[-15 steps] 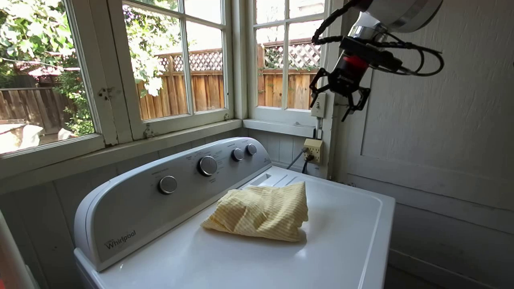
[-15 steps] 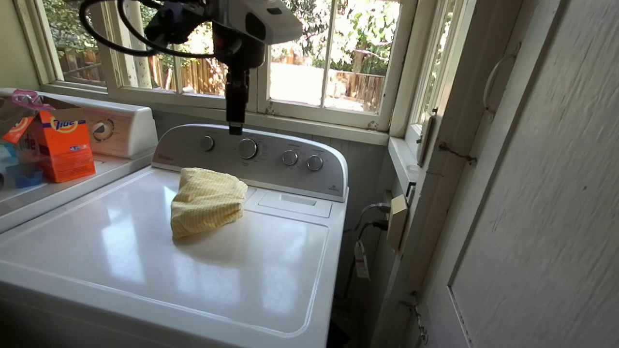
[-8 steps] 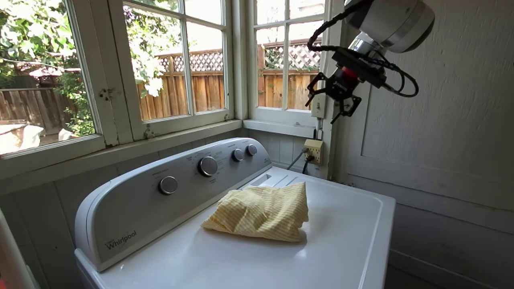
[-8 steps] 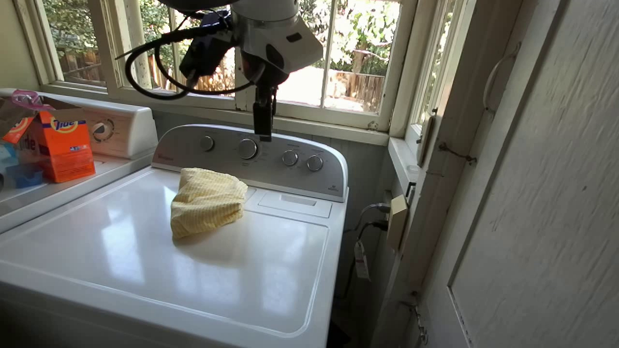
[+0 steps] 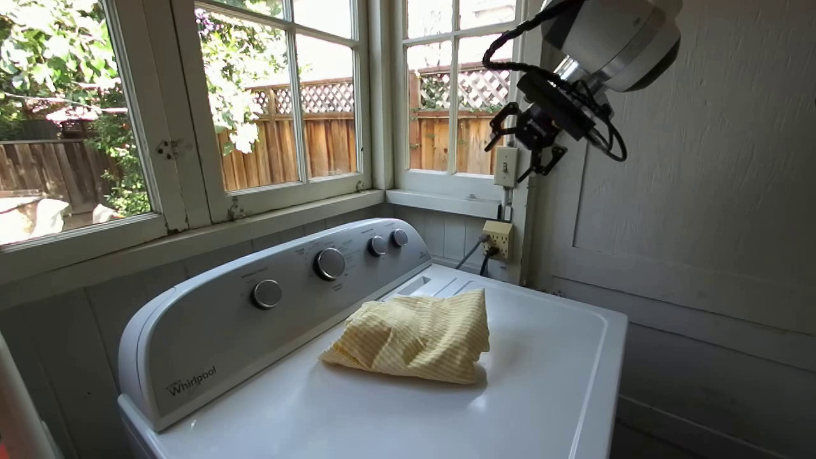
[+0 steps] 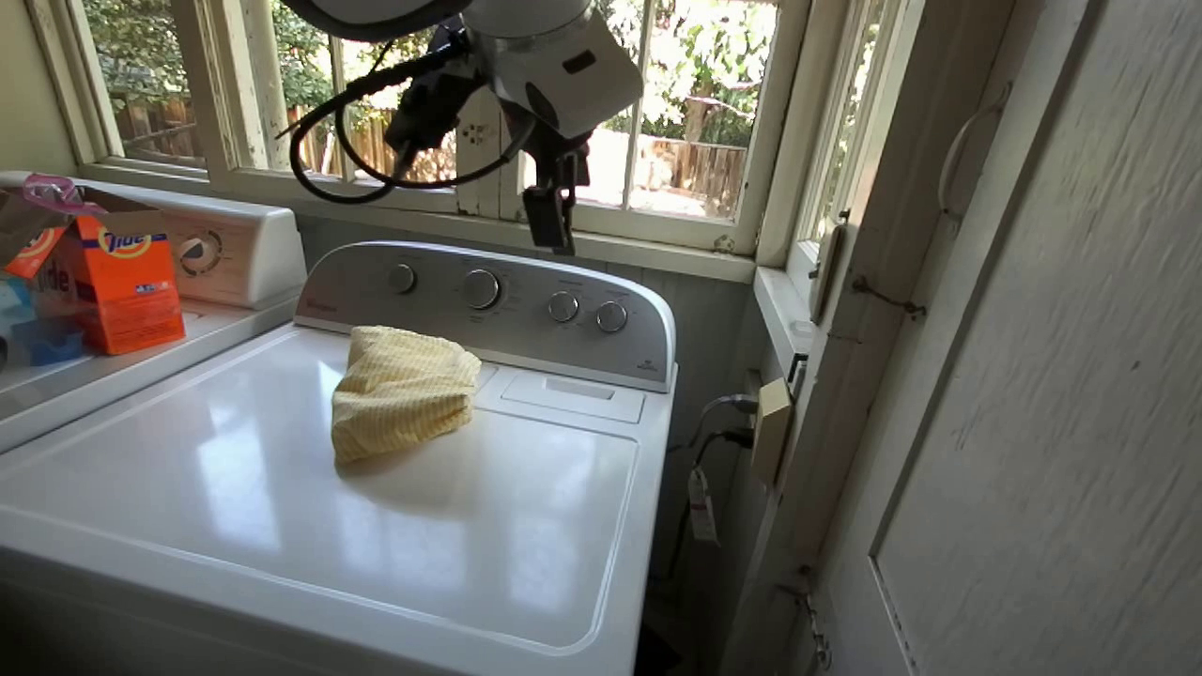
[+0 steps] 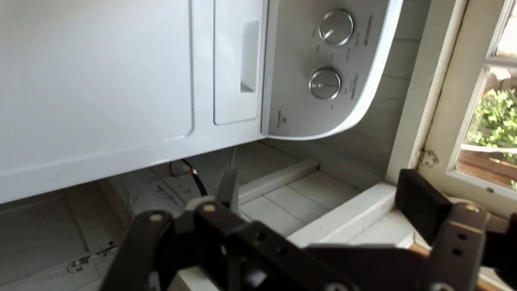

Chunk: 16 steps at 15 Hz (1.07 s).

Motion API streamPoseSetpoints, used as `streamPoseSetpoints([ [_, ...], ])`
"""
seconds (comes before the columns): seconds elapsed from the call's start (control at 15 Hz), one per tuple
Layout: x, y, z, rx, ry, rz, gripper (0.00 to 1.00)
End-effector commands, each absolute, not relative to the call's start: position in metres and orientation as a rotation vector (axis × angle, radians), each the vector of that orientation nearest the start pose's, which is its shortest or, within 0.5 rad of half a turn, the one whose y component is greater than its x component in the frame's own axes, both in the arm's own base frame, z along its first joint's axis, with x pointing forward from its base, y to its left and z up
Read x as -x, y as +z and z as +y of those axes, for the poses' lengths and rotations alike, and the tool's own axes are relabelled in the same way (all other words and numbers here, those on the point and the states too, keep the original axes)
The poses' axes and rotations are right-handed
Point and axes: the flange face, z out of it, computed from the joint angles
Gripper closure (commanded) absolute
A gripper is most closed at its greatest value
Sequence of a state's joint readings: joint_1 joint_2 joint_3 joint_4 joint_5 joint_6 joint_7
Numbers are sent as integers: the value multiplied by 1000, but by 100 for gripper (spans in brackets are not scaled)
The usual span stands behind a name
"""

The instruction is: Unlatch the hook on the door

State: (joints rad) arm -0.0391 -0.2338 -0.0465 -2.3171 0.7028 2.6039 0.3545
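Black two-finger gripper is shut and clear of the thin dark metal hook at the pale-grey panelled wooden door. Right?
No: the black two-finger gripper is open; its jaws stand apart in the wrist view. It is indeed clear of the thin dark metal hook at the pale-grey panelled wooden door, as an exterior view shows.

In an exterior view I see the hook (image 6: 885, 298), a thin, dark wire rod slanting down, 1 end at the door (image 6: 1061, 404), to the right of my gripper (image 6: 556, 246) and well apart. The door, pale grey-white with recessed panels, stands upright, right of my gripper in both exterior views.
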Motion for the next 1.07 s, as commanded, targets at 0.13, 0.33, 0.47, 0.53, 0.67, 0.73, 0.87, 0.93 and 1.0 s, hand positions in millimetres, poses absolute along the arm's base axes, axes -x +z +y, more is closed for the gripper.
streamPoseSetpoints([
  [0.13, -509, 486, -101, 1987, -718, 1444, 0],
  [0.33, -508, 483, -125, 1830, -744, 1568, 0],
  [0.47, -508, 479, -136, 1711, -737, 1626, 0],
  [0.53, -509, 479, -140, 1646, -737, 1643, 0],
  [0.67, -513, 485, -149, 1545, -720, 1639, 0],
  [0.73, -516, 485, -155, 1518, -726, 1626, 0],
  [0.87, -507, 486, -151, 1574, -731, 1630, 0],
  [0.93, -507, 486, -151, 1576, -732, 1630, 0],
  [1.0, -507, 486, -150, 1578, -731, 1629, 0],
])
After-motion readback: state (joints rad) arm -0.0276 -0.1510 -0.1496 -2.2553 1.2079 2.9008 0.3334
